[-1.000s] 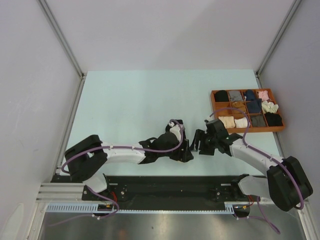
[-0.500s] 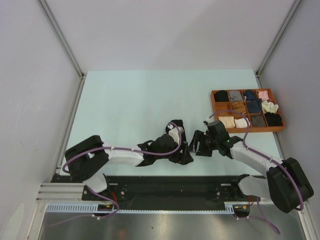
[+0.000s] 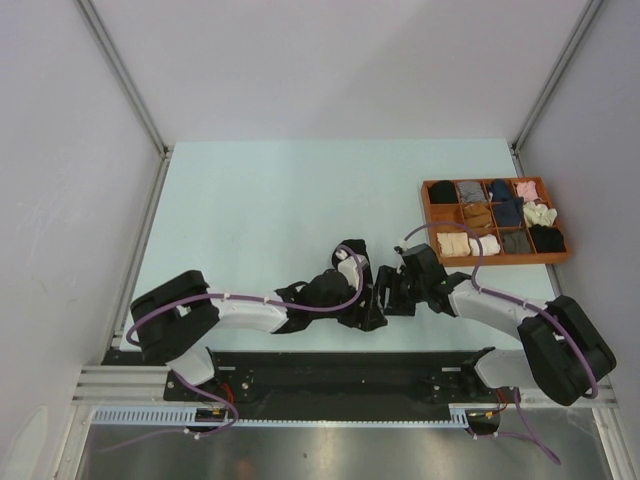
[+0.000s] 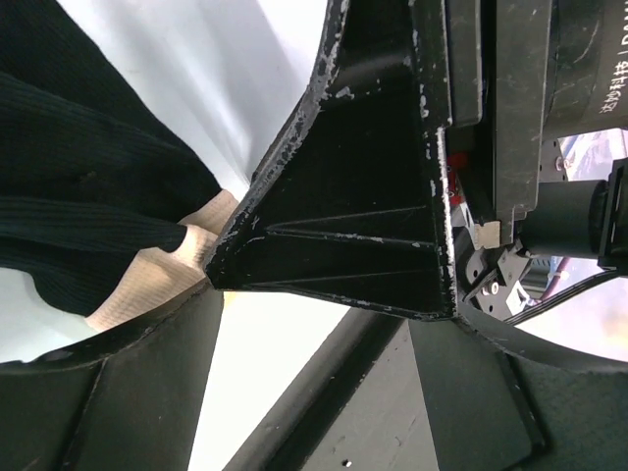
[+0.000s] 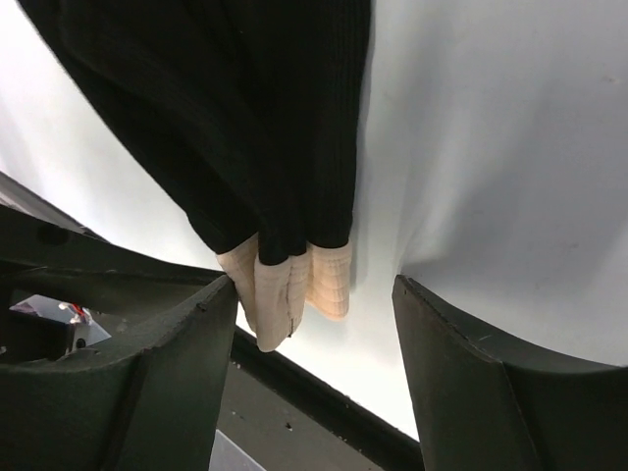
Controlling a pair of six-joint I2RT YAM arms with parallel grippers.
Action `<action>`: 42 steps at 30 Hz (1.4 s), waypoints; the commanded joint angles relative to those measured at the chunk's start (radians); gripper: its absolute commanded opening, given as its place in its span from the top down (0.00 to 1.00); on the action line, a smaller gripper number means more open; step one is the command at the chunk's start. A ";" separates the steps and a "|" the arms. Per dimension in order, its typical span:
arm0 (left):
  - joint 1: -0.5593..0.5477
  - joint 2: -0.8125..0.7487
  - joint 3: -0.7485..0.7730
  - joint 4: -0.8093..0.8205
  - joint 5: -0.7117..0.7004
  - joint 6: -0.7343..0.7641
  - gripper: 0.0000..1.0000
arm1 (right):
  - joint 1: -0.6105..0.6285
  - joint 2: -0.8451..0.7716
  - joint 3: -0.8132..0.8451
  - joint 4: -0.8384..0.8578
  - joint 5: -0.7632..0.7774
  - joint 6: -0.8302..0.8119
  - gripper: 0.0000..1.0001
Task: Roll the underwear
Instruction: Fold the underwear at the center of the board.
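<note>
So compared with a second back, the right arm (image 3: pixel 490 305) has swung left and in toward the middle. Its head now sits just beside the left arm's (image 3: pixel 245 308) head, near the front edge of the counter (image 3: pixel 270 200). The left arm has barely shifted.

The thing they're both crowding over is the black brief (image 5: pixel 265 128). From the overhead view you can't really pick it out under all the hardware, but both wrist cams show it lying on the counter. On the right wrist cam it's bunched lengthwise into a narrow strip. Its beige waistband (image 5: pixel 285 285) end is stacked in about three layers, pointing back at the camera.

The right fingers (image 5: pixel 147 353) are spread wide on either side of that waistband end. One tip is right up against the band, but nothing is pinched. The left fingers (image 4: pixel 343 226) are also apart, with bare counter showing between them and the brief's waistband just off the tips. Nothing is gripped there either, as far as I can tell.

Progress-wise, I'd say this one is folded narrow but not rolled yet, so the actual roll-up is still to do. The orange tray (image 3: pixel 426 210) at the far right has small fabric bundles in its compartments, including a navy one (image 3: pixel 505 208) and a brown one (image 3: pixel 478 214). Those could be finished pairs already stowed, but they're too small to be sure.
</note>
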 commanded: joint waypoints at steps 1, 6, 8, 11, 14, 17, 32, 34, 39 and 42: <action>-0.004 0.003 -0.005 0.042 0.002 -0.013 0.21 | 0.016 0.016 0.000 0.024 0.029 -0.002 0.32; -0.002 0.009 -0.005 0.042 0.005 -0.013 0.20 | 0.017 0.017 0.002 0.056 0.009 -0.001 0.32; -0.004 0.010 -0.005 0.044 0.003 -0.015 0.20 | 0.019 0.030 0.003 0.059 0.011 -0.002 0.35; -0.004 0.012 -0.003 0.041 0.003 -0.012 0.20 | 0.022 0.043 0.005 0.050 0.009 -0.007 0.47; -0.004 0.009 0.000 0.035 -0.001 -0.009 0.20 | 0.022 0.046 0.003 0.034 0.012 -0.007 0.65; -0.004 -0.004 0.008 0.010 -0.013 -0.002 0.20 | 0.024 0.048 0.005 0.027 0.012 -0.004 0.75; 0.262 -0.145 0.277 -0.563 -0.271 0.119 0.21 | 0.030 0.086 0.003 0.056 0.003 -0.013 1.00; 0.274 -0.064 0.337 -0.599 -0.267 0.130 0.26 | 0.031 0.088 0.003 0.056 0.003 -0.016 1.00; 0.279 0.042 0.429 -0.643 -0.227 0.119 0.28 | 0.033 0.088 0.003 0.054 0.005 -0.015 1.00; 0.279 0.065 0.437 -0.639 -0.189 0.110 0.28 | 0.033 0.091 0.003 0.056 0.003 -0.015 1.00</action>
